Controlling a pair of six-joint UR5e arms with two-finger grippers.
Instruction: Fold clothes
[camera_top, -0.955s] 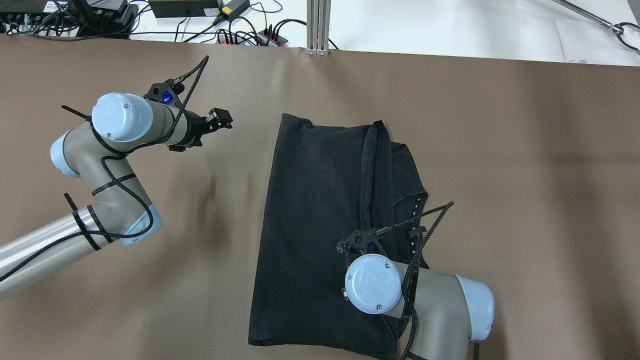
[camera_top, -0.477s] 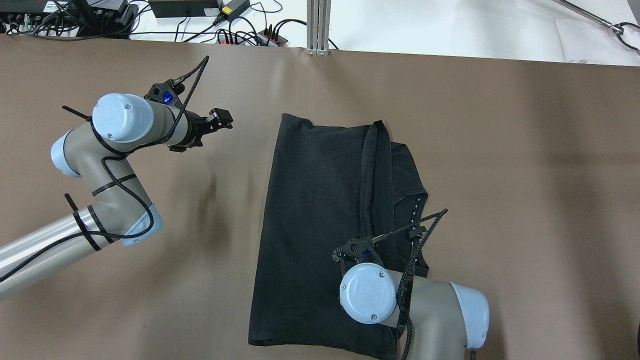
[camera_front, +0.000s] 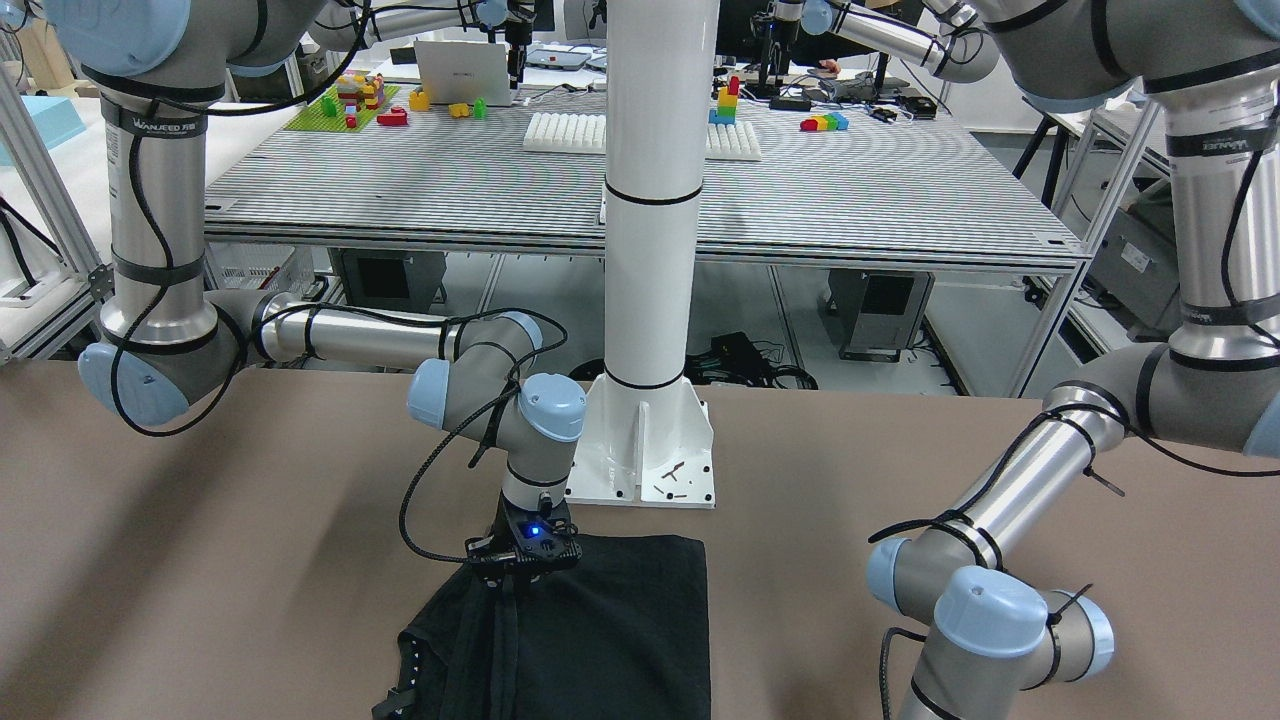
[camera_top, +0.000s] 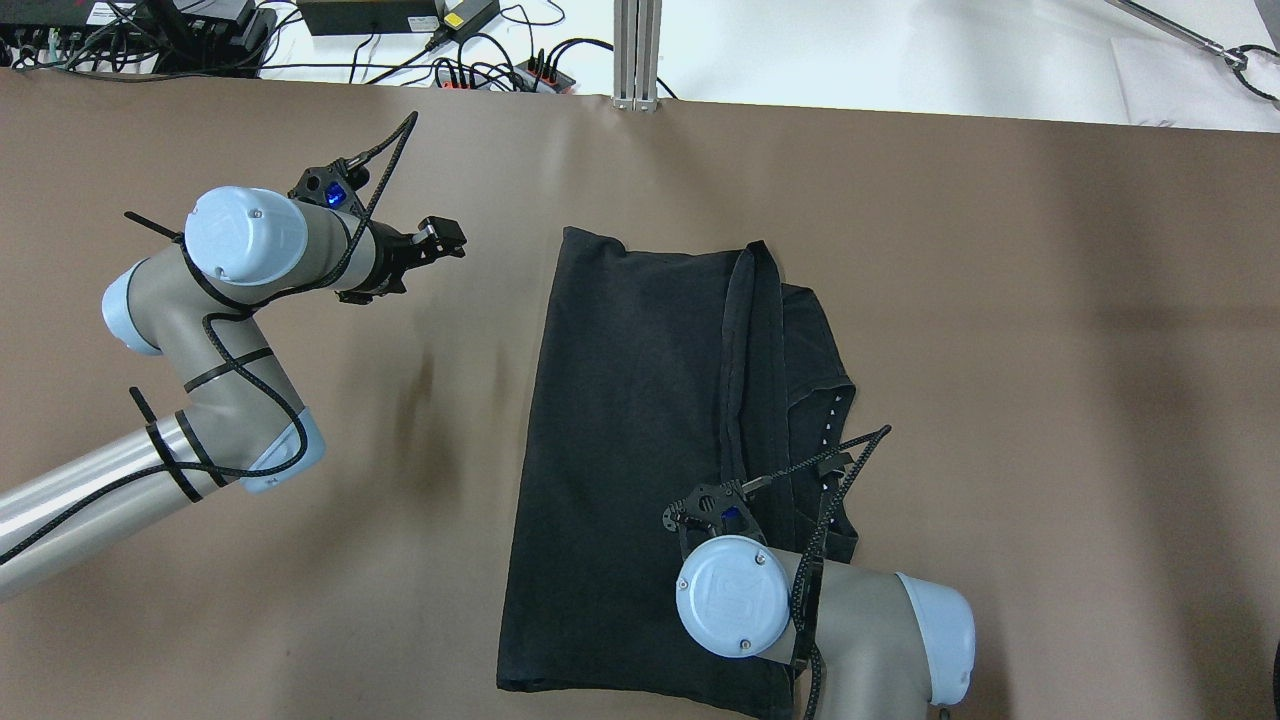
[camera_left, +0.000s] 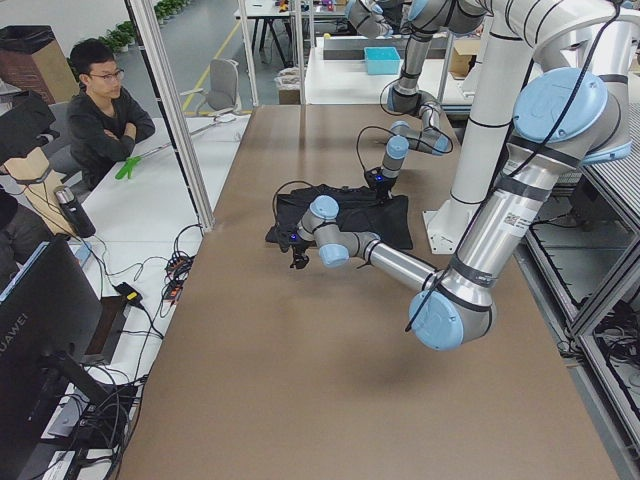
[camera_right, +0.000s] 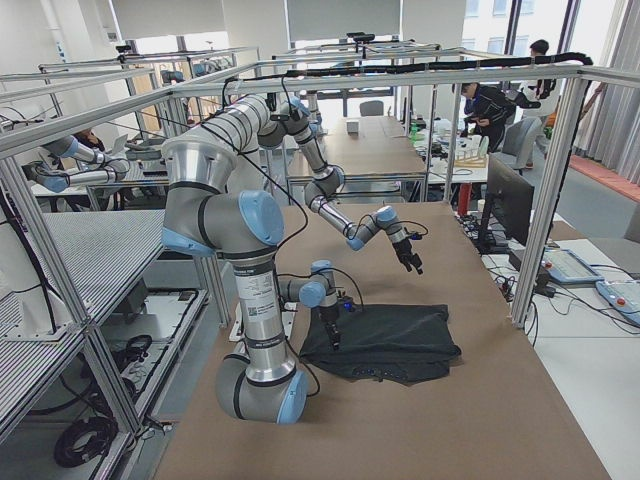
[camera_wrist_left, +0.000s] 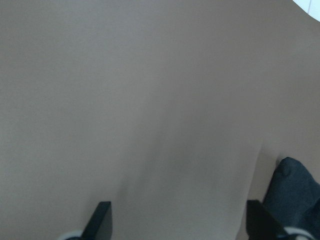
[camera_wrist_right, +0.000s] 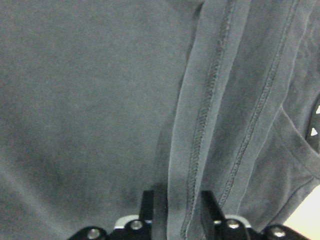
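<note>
Clothes (camera_top: 630, 400) soft, thin, floppy, light. Right gripper (camera_wrist_right: 175, 200), bottom middle, straddles stitched edge (camera_wrist_right: 200, 125): good grab spot. Left gripper (camera_top: 443, 239), upper left, spread wide, empty.

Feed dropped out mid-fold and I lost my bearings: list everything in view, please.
black garment: one, black, lying mid-table with one side folded over, white dots along one edge.
table: one, brown, under the garment.
post: one, white, bolted at the table's robot-side edge.
cables and power strips: several, mostly black, beyond the table's far edge.
operator: one, dark top, seated off the operators' side.
left pincer: one, black, open over bare table, clear of the garment.
right pincer: one, black, closing on the garment's hem band.
</note>
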